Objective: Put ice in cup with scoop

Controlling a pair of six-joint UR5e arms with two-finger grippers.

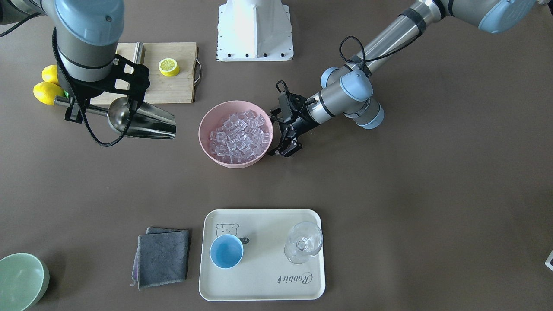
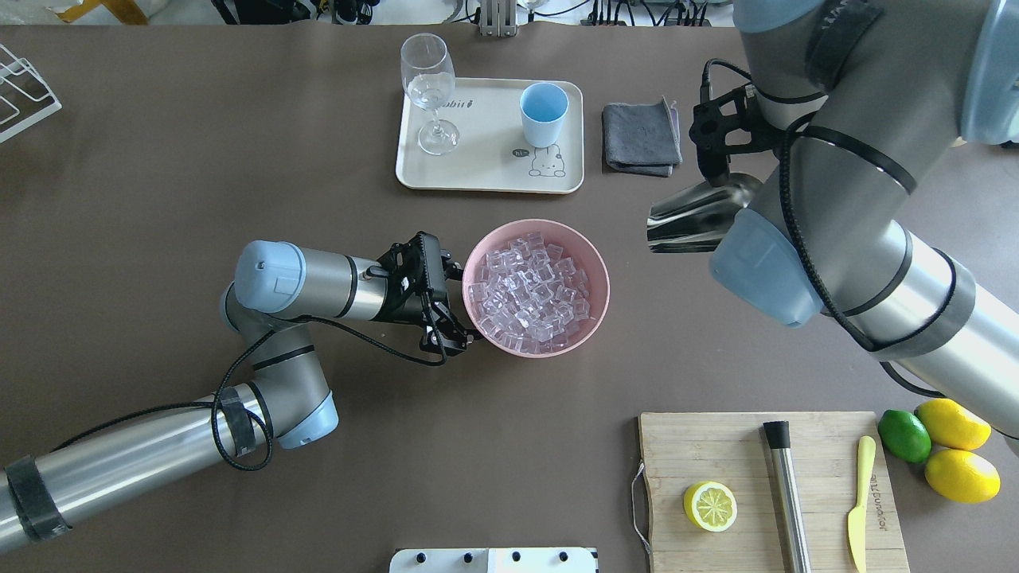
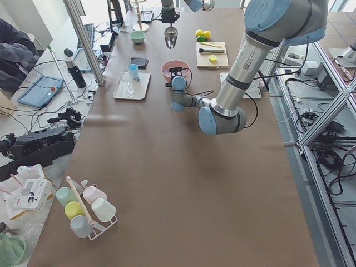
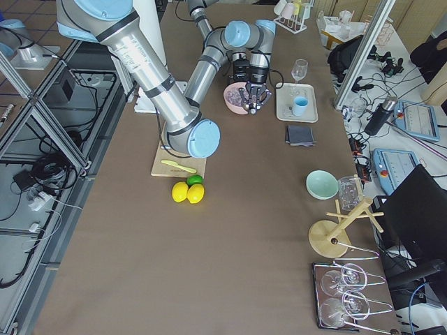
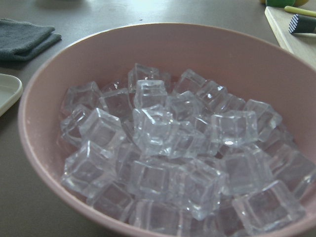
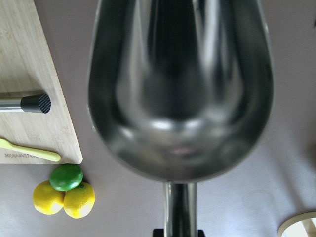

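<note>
The empty scoop [image 1: 144,122] is gripped by the right hand [image 1: 74,109]; the left hand [image 1: 279,132] is spread wide beside the bowl [image 1: 206,119]; ice [image 1: 239,137] should be scooped next.

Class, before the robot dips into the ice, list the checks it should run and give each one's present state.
1. Scoop gripped in the right hand: ok.
2. Scoop bowl empty: ok.
3. Ice piled in the pink bowl: ok.
4. Left hand steadying that bowl: cannot tell; it is open beside the rim.
5. Cup upright and empty on the tray: ok.
6. Scoop above the ice: not ok, it hangs off to one side.
</note>
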